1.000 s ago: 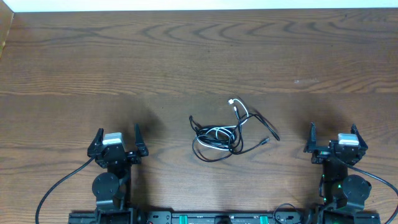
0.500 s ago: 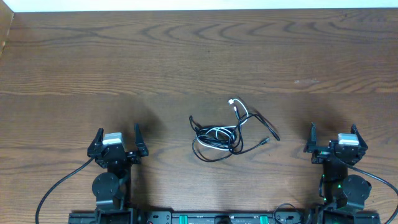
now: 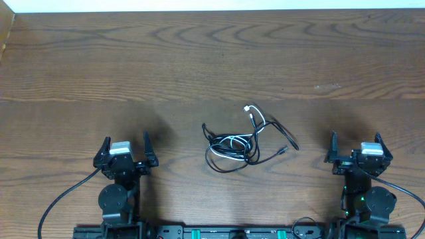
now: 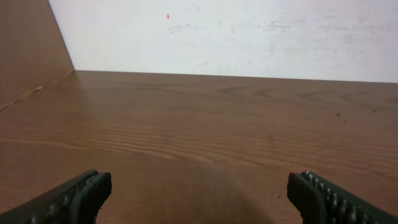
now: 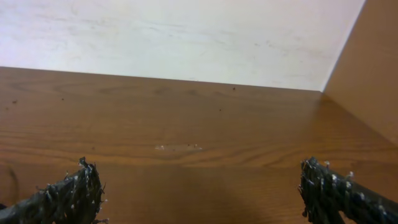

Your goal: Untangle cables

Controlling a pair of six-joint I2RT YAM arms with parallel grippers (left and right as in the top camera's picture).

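- Both tools, left tool [image 3: 126,142] and right tool [image 3: 356,139]: jaws wide apart, nothing held.
- Thin black and white cables [image 3: 230,141]: one loose tangle, centred between the tools.
- Brown wood-grain counter [image 3: 133,66]; white wall [image 4: 249,31] beyond.

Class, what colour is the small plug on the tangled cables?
White; the plug shows best overhead.

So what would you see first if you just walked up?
A little tangle of black and white cables lies in the middle of the brown wooden table. Nearer the bottom edge, the left fingers and the right fingers sit wide open, one on each side, touching nothing.
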